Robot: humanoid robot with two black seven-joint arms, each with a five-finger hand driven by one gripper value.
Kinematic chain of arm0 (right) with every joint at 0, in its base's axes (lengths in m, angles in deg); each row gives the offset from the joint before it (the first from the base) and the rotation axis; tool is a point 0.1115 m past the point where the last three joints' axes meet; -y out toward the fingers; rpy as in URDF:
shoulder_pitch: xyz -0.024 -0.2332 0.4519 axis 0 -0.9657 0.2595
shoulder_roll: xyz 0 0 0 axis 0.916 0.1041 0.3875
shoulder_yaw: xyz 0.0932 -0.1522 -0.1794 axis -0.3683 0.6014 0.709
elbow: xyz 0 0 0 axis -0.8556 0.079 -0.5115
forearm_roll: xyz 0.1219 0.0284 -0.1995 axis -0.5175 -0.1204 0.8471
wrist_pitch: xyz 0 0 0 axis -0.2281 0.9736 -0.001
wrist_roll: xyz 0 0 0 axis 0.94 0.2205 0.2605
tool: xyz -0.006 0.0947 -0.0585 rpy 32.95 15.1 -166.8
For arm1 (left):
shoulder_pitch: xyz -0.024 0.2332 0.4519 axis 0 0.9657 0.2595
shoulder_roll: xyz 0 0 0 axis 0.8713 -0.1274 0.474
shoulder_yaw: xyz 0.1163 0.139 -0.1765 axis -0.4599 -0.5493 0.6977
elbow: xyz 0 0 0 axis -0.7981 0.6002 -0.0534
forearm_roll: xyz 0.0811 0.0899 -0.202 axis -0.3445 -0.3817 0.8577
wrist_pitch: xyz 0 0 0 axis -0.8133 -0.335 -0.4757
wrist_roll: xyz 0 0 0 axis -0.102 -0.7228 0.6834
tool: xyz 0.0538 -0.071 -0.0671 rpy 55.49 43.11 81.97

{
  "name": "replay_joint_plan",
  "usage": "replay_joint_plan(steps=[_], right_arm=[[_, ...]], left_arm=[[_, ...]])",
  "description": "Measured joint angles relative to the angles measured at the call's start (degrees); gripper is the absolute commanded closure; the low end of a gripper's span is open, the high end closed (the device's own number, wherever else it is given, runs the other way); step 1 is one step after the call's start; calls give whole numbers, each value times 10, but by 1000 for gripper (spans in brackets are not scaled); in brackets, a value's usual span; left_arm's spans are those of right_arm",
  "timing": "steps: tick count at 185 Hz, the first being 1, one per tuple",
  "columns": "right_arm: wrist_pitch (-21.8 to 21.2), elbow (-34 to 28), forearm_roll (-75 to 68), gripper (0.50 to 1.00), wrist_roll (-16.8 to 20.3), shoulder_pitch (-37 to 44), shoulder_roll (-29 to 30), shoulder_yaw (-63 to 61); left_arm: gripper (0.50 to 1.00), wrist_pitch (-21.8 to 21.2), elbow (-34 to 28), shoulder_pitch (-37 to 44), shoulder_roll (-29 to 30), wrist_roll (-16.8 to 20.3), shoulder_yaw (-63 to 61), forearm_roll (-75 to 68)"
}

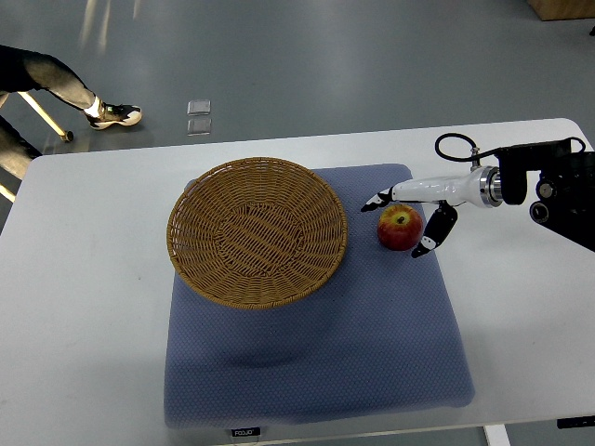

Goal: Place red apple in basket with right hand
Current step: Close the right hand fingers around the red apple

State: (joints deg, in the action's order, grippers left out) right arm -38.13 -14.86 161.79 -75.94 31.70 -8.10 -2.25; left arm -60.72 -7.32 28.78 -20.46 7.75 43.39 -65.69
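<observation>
A red apple [399, 228] with a yellowish patch sits on the blue-grey mat [316, 353], just right of the wicker basket [257, 232]. The basket is round, shallow and empty. My right hand [402, 223] comes in from the right edge and reaches over the apple, white fingers [437, 230] with black tips spread around it on its far side and its right side. The fingers stand open around the apple, close to its skin, and the apple rests on the mat. No left arm shows.
The mat lies on a white table [93, 279] whose far edge runs across the upper half. Beyond it is grey floor, with a person's leg and shoe [113, 115] at the upper left. A wooden box corner [562, 7] shows top right.
</observation>
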Motion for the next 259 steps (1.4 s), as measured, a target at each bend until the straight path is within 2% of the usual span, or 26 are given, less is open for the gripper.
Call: replay_joint_plan(steps=[66,113,118,131,166,173,179,207,259], right_arm=[[18,4,43,583,1,-1,5,5],[30,26,56,603,1,3,26,5],[31,27,56,630,1,3,27,4],[32,28,56,650,0,3,29,4],[29,29,58,748,-1,4,29,4],[28,29,58,789,-1,4,29,4],[27,29,58,803,-1,4,29,5],[22,29,58,824,-2,6,29,5],[16,29,55,822,-2,23,28,4]], left_arm=[[500,0,0,0,0,0,0,0],[500,0,0,0,0,0,0,0],[500,0,0,0,0,0,0,0],[500,0,0,0,0,0,0,0],[500,0,0,0,0,0,0,0],[500,0,0,0,0,0,0,0],[500,0,0,0,0,0,0,0],[500,0,0,0,0,0,0,0],[500,0,0,0,0,0,0,0]])
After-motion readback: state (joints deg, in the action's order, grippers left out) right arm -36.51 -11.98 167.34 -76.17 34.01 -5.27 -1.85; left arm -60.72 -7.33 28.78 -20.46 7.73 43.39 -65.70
